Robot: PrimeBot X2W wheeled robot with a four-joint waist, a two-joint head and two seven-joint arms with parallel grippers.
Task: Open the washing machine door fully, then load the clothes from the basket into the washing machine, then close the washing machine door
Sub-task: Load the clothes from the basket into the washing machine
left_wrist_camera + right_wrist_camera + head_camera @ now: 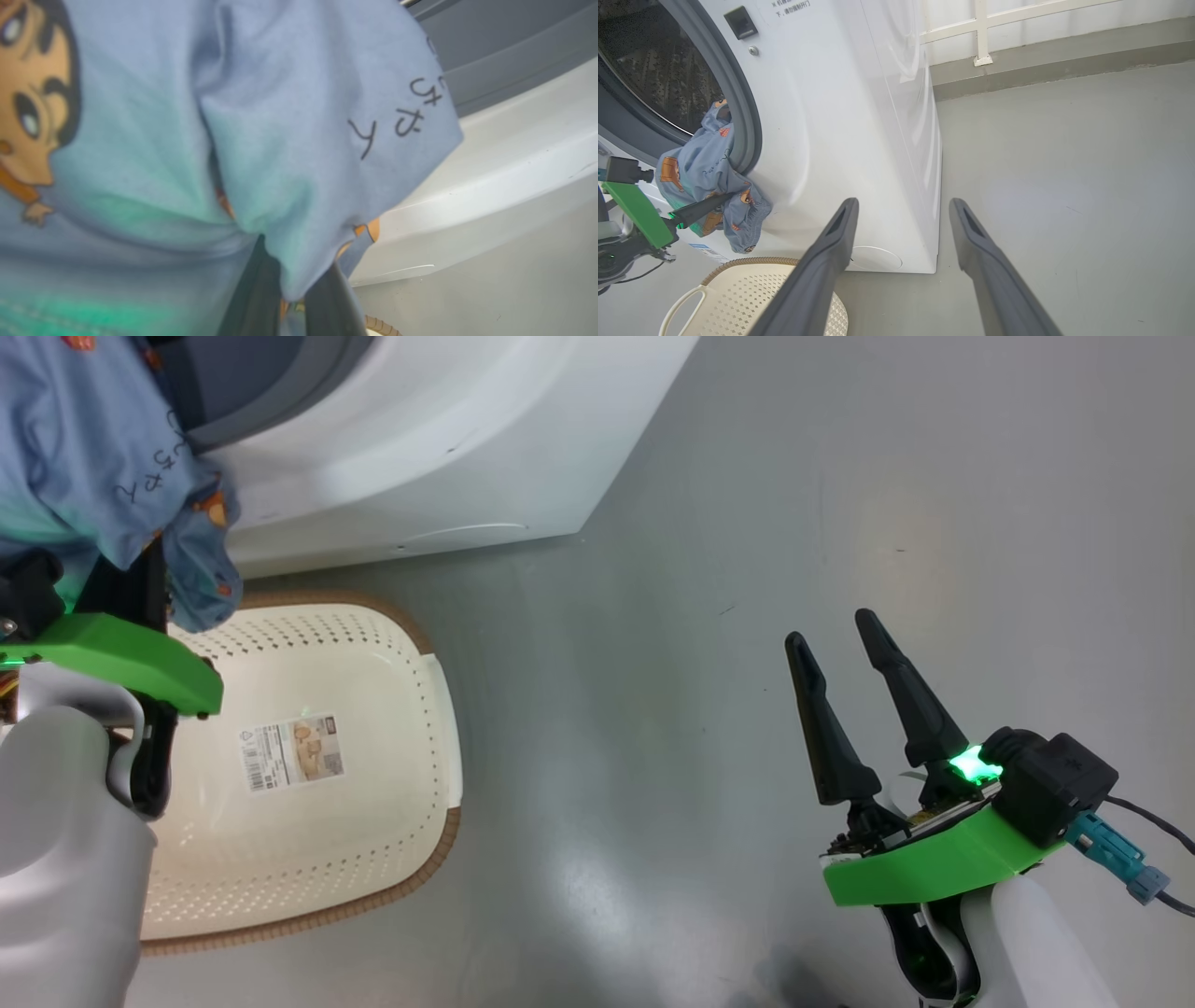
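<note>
The clothes [93,476], a light blue bundle with orange cartoon prints, hang above the far end of the basket [439,709]. My left gripper [714,200] is shut on the clothes [705,182], whose top edge lies against the grey gasket at the washing machine [840,116] opening. In the left wrist view the fabric [280,140] drapes over my left gripper [294,303]. The basket floor is bare except for a barcode label. My right gripper [831,628] is open and holds nothing, over the floor to the right. The washing machine door is out of view.
The steel drum [658,70] is dark inside. A round cover [875,257] sits low on the machine front. Grey floor [747,523] spreads to the right of the machine. A white railing [983,32] and a low wall stand behind.
</note>
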